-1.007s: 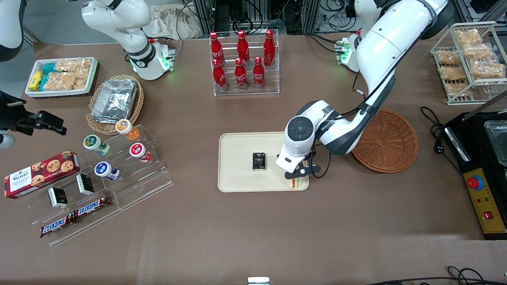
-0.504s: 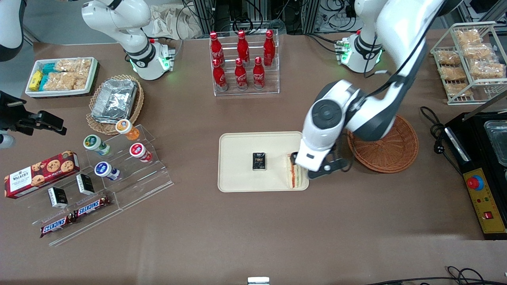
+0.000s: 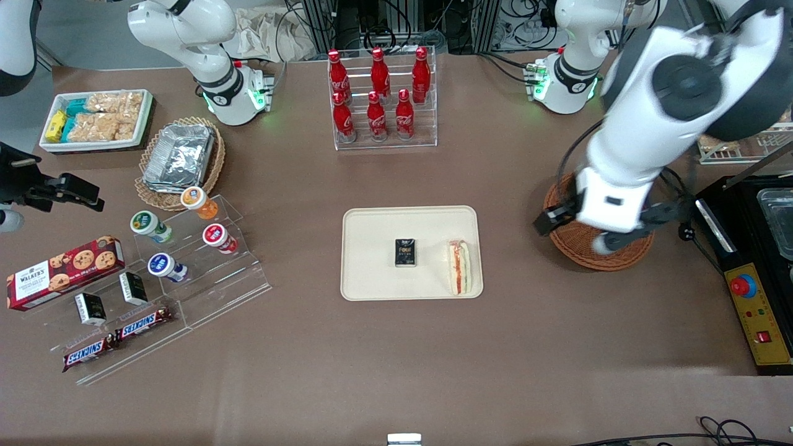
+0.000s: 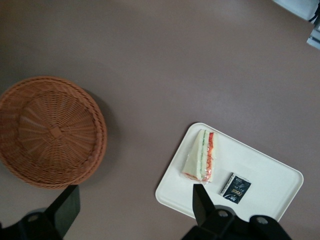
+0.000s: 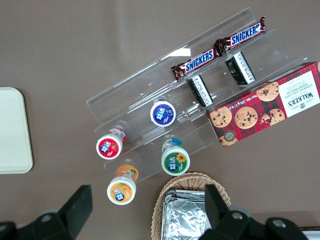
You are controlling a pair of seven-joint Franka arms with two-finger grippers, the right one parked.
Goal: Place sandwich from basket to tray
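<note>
The sandwich (image 3: pixel 459 267) (image 4: pixel 201 156), a white-bread wedge with an orange-red stripe, lies on the cream tray (image 3: pixel 372 285) (image 4: pixel 270 192) at the tray's end nearest the basket. My gripper (image 3: pixel 576 234) (image 4: pixel 134 210) hangs high above the table, over the edge of the reddish-brown wicker basket (image 3: pixel 579 257) (image 4: pixel 50 130). It is open and holds nothing. The basket's woven inside is bare. In the front view the arm covers much of the basket.
A small black packet (image 3: pixel 405 253) (image 4: pixel 236 186) lies on the tray beside the sandwich. A clear rack of red bottles (image 3: pixel 381 93) stands farther from the front camera than the tray. A black appliance with a red button (image 3: pixel 753 291) sits toward the working arm's end.
My gripper let go of the sandwich on the tray, rose, and swung away from the tray to above the basket. The sandwich stays lying on the tray.
</note>
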